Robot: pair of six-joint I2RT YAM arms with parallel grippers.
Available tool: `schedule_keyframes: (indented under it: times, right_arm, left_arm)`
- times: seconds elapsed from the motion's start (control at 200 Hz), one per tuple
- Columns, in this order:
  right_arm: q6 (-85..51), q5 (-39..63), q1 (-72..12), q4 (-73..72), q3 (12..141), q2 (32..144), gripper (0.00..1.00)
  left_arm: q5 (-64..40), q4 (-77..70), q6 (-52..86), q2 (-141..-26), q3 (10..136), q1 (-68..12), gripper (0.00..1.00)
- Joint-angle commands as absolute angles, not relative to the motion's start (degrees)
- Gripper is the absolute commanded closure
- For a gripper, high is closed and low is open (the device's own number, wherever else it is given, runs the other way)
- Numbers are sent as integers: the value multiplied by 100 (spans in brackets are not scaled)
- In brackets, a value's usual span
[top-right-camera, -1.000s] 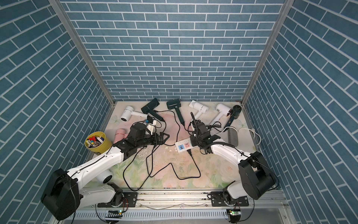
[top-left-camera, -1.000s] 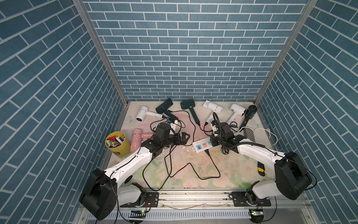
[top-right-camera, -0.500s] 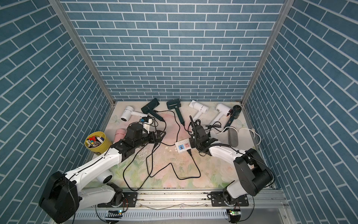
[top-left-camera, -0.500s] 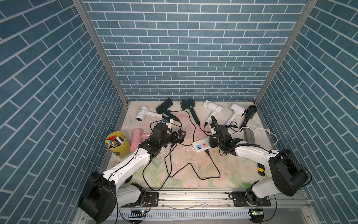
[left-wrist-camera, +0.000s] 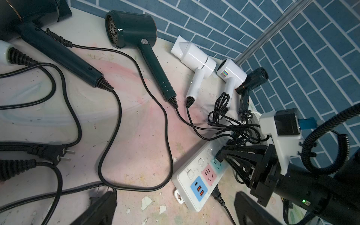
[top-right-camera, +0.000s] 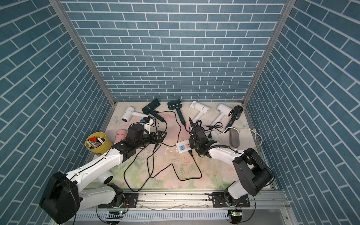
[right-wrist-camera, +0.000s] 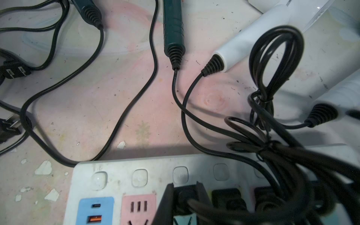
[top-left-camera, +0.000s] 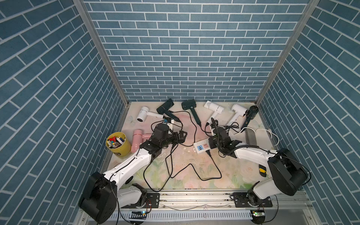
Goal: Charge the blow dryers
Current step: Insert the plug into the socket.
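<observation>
Several blow dryers lie along the back wall: white (top-left-camera: 143, 116), dark (top-left-camera: 165, 106), dark green (top-left-camera: 188, 104), two white (top-left-camera: 214, 107) (top-left-camera: 239, 110) and a black one (top-left-camera: 252, 112). A pink one (top-left-camera: 137, 137) lies at the left. My right gripper (right-wrist-camera: 185, 192) is shut on a black plug (right-wrist-camera: 184, 196), held against the teal socket of the white power strip (top-left-camera: 201, 147); how deep it sits I cannot tell. Two other plugs sit in the strip beside it. My left gripper (left-wrist-camera: 175, 202) stands open and empty, low over the mat to the left of the strip. A loose plug (left-wrist-camera: 58, 153) lies nearby.
A yellow cup of pens (top-left-camera: 117, 144) stands at the left edge. A grey fuzzy roll (top-left-camera: 251, 136) and a white cable (top-left-camera: 272, 134) lie at the right. A yellow-and-black knife (top-left-camera: 262, 171) lies by the right arm. Black cords cross the middle of the mat.
My right gripper has moved down and left with the plug onto the power strip. The left gripper has hardly moved and stays open.
</observation>
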State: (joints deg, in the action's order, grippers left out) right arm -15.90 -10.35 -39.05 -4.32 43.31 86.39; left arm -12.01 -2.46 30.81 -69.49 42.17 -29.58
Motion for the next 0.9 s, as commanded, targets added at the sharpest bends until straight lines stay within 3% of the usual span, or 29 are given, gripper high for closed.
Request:
schedule_keyframes:
  times: [0.0, 0.52, 0.895]
  right_arm:
    - [-1818, -1072, -3970, -321, 4223, 8774, 100]
    - [-2101, -1510, -4078, 34, 3998, 8460, 100]
    - [-2184, -1181, -4138, 127, 3817, 8670, 100]
  left_arm:
    - [-1217, -360, 3019, -6992, 4174, -2928, 0]
    - [-1283, -413, 3041, -7029, 4166, -2928, 1]
    - [-1266, -422, 3041, -7006, 4141, -2927, 1]
